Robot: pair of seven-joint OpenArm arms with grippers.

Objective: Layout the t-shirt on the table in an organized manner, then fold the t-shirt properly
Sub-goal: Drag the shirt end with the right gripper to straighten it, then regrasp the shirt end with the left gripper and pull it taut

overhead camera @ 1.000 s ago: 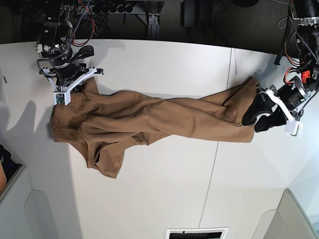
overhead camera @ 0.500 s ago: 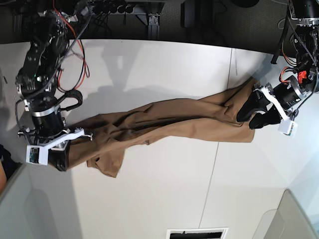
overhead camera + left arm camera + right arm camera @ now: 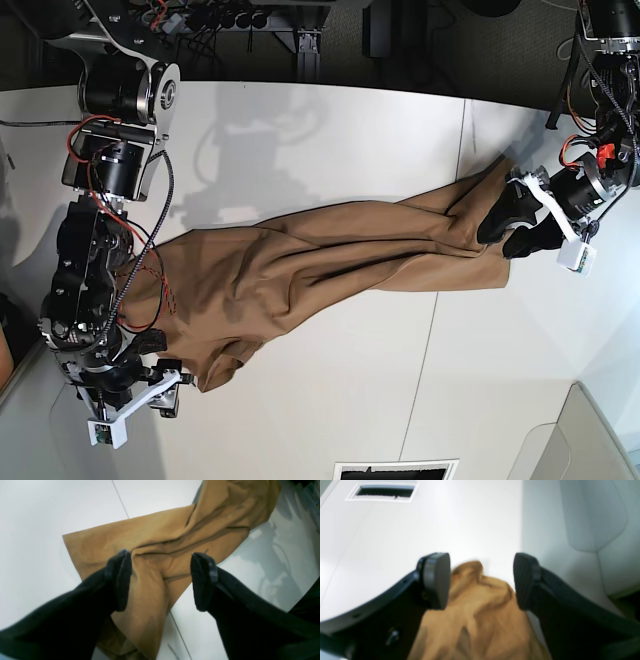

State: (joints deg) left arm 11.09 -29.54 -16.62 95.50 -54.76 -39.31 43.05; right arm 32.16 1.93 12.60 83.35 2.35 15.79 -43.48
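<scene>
The tan-brown t-shirt (image 3: 330, 255) lies stretched in a long wrinkled band across the white table (image 3: 330, 400), from the right side down to the near left. My left gripper (image 3: 497, 232) stands open at the shirt's right end. In the left wrist view its fingers (image 3: 120, 580) straddle a fold of the t-shirt (image 3: 162, 537), and the left gripper (image 3: 161, 580) holds nothing. My right gripper (image 3: 165, 370) is at the near-left end. It shows open in the right wrist view, where a bunch of t-shirt (image 3: 475, 620) lies loose under the right gripper (image 3: 481, 580).
A thin seam (image 3: 435, 300) crosses the table. A rectangular slot (image 3: 395, 468) is cut in at the near edge. Grey rounded shapes stand off the table at the near right (image 3: 590, 440) and near left (image 3: 30, 400). Cables and equipment (image 3: 230, 20) sit beyond the far edge.
My right arm swept from the far left toward the near edge, dragging the shirt's left end with it, then its jaws opened. The left gripper stayed open at the right end.
</scene>
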